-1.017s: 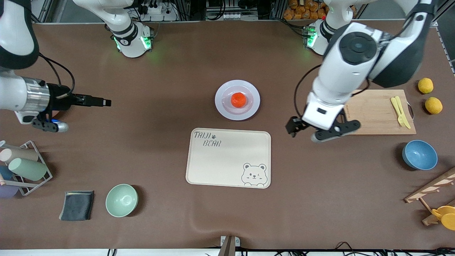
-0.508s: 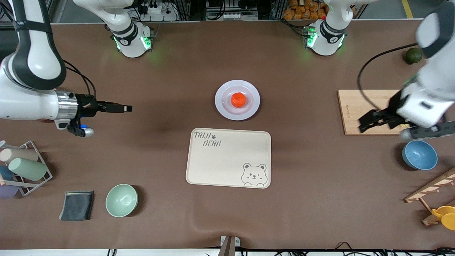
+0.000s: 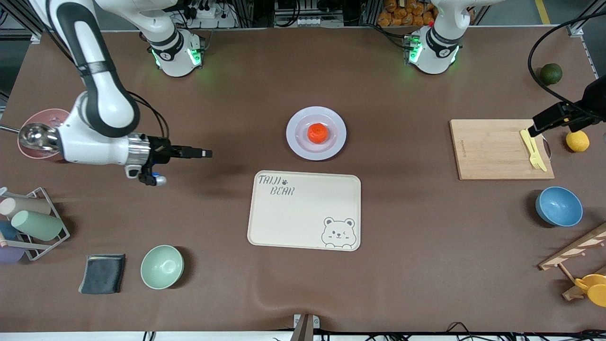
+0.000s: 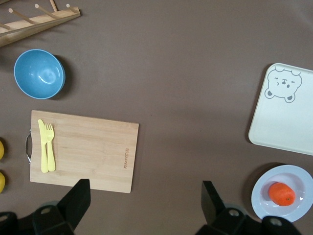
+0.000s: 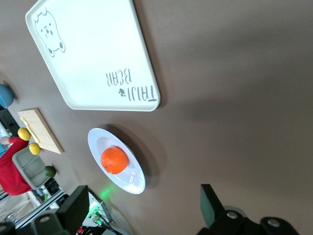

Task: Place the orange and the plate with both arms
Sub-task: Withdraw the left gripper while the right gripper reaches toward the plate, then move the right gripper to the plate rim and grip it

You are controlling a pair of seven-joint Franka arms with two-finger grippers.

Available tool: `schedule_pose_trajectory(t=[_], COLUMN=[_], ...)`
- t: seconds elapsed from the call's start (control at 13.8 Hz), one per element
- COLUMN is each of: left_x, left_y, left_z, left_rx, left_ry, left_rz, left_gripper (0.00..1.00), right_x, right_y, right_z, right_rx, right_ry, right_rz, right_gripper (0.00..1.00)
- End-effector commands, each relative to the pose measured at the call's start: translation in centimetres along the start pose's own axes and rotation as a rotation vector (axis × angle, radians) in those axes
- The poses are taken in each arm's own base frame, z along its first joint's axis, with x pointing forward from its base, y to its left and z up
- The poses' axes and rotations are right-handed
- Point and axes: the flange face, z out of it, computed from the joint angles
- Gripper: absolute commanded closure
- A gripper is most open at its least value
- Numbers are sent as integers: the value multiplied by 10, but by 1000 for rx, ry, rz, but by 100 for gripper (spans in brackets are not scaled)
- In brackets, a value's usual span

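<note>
On the plate [image 3: 296, 139], in its sunken centre, sits the orange [image 3: 317, 133], near the middle of the table and just farther from the front camera than the bear tray [image 3: 304, 210]. Neither gripper touches anything. Toward the right arm's end, the right gripper [image 3: 205, 153] hangs over bare table, well apart from the plate, its fingers spread with nothing between them. Above the cutting board's [image 3: 492, 150] edge beside a lemon [image 3: 577, 140], the left gripper [image 4: 143, 198] hangs with jaws wide apart and empty; a yellow fork and knife [image 3: 533, 148] lie on that board.
</note>
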Motion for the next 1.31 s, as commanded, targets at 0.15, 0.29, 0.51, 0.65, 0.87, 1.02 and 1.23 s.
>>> schedule_pose_trajectory(t=[0.15,0.29,0.51,0.65,0.87,1.02,1.23], left_x=[-14,-14,-11,-11,-11,-11,-8], left_y=[-6,-4,-4,-4,-5,-6,-4], left_z=[-9,-8,-4,-4,-3,-3,2], left_rx=[57,60,61,61,61,61,62], left_ry=[11,10,4,4,1,-4,-10], left_rz=[27,30,31,31,31,31,34], left_gripper=[0,0,0,0,0,0,0], right_x=[1,-2,-15,-19,-31,-30,-39], right_y=[12,18,9,8,2,6,0], right_z=[46,67,117,149,193,197,216], right_rx=[67,80,127,111,179,179,188], right_ry=[-38,-21,1,18,15,21,4], right_rz=[-50,-65,-88,-117,-130,-138,-130], right_gripper=[0,0,0,0,0,7,10])
